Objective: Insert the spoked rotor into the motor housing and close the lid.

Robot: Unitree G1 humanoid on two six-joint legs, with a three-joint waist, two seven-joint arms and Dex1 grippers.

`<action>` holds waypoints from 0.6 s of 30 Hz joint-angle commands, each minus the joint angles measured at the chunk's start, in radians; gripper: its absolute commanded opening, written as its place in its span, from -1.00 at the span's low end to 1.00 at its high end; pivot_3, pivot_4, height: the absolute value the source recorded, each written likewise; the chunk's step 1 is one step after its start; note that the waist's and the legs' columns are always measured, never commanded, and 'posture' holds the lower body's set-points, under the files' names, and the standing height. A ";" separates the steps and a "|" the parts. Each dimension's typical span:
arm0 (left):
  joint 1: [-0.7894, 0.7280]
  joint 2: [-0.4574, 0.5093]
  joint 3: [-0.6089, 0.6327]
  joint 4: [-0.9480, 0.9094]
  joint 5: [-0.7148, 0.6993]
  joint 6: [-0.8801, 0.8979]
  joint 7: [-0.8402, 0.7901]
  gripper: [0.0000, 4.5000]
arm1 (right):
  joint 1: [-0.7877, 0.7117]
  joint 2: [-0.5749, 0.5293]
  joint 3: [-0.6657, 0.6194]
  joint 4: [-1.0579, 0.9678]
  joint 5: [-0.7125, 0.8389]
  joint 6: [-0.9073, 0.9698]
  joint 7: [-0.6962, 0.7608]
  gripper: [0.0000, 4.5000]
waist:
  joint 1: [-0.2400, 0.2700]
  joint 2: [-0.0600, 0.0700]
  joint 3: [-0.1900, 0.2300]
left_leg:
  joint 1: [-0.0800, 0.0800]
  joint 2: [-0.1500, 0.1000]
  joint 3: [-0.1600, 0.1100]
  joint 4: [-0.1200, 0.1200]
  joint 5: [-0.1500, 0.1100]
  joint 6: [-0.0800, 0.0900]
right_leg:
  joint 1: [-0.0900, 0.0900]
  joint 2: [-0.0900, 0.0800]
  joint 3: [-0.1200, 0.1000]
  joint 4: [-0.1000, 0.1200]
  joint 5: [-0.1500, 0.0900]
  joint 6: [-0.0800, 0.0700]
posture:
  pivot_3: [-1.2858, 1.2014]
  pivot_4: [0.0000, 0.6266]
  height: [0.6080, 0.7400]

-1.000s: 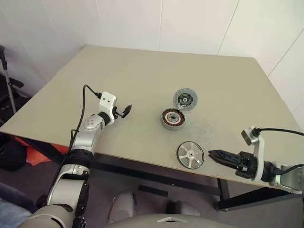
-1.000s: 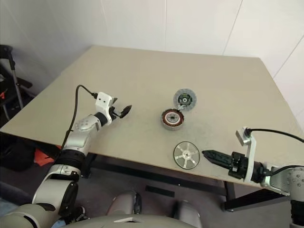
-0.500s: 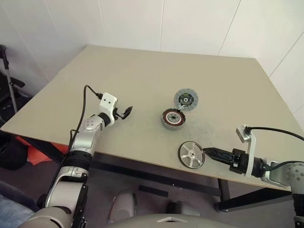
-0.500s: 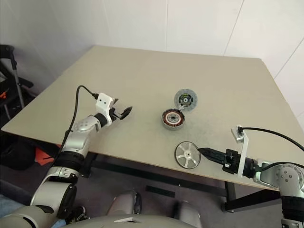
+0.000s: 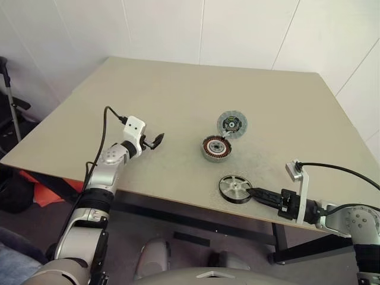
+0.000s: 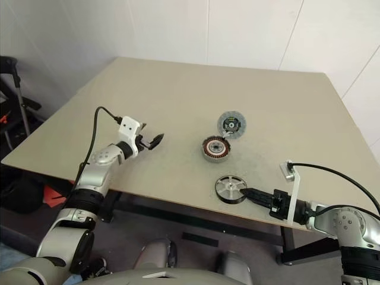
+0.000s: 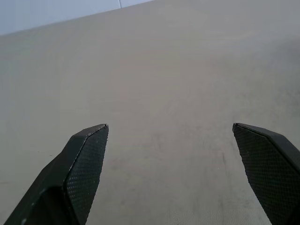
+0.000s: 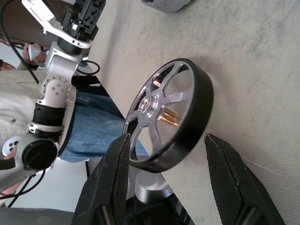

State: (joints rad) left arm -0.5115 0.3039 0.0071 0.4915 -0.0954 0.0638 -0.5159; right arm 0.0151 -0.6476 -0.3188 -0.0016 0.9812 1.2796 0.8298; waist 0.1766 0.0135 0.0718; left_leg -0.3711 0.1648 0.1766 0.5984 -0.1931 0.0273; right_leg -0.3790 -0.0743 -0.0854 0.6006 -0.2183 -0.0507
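Black-rimmed silver spoked rotor [image 5: 236, 187] sits tilted, apparently propped up between the right gripper's [image 5: 254, 192] half-spread fingers for pickup, while the left gripper's [image 5: 158, 140] fingers hang spread wide above the tan table [image 5: 178, 107].

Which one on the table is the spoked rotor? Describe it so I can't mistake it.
Start at the near edge of the table, by the right gripper. The spoked rotor lies there: a silver spoked wheel with a black rim. The motor housing farther back shows copper windings instead.
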 commanded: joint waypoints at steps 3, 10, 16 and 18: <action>-0.023 0.015 0.009 -0.034 0.003 -0.011 0.004 1.00 | -0.024 0.019 0.020 0.002 -0.025 -0.021 -0.031 0.09 | -0.003 0.000 0.000 | 0.003 0.000 0.000 0.000 0.000 0.000 | 0.003 0.000 0.000 0.000 0.000 0.000 | 0.03 -1.00 1.00; -0.026 0.025 0.015 -0.022 0.004 -0.017 0.010 1.00 | -0.040 0.027 0.018 0.021 -0.032 -0.020 -0.039 -0.83 | -0.020 -0.005 -0.003 | 0.012 0.002 0.000 -0.002 0.000 -0.001 | 0.014 0.000 -0.002 -0.009 0.001 0.002 | 0.03 -1.00 1.00; -0.028 0.028 0.016 -0.017 0.005 -0.020 0.013 1.00 | -0.098 0.043 -0.001 0.063 -0.035 -0.018 -0.068 -0.86 | -0.030 -0.005 -0.003 | 0.020 0.002 0.000 -0.003 -0.001 0.001 | 0.028 -0.002 -0.008 -0.028 0.003 0.006 | 0.03 -1.00 1.00; -0.028 0.028 0.015 -0.017 0.006 -0.021 0.016 1.00 | -0.141 0.058 -0.022 0.098 -0.030 -0.016 -0.093 -0.86 | -0.035 -0.005 -0.003 | 0.021 0.002 0.000 -0.003 -0.002 0.002 | 0.029 -0.002 -0.008 -0.028 0.003 0.006 | 0.03 -1.00 1.00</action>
State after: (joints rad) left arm -0.5119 0.3279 0.0115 0.4955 -0.0918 0.0614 -0.5075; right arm -0.0878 -0.5956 -0.3040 0.0776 0.9516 1.2772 0.7631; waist 0.1417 0.0085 0.0688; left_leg -0.3497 0.1669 0.1769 0.5954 -0.1947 0.0291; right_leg -0.3499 -0.0769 -0.0937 0.5727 -0.2150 -0.0443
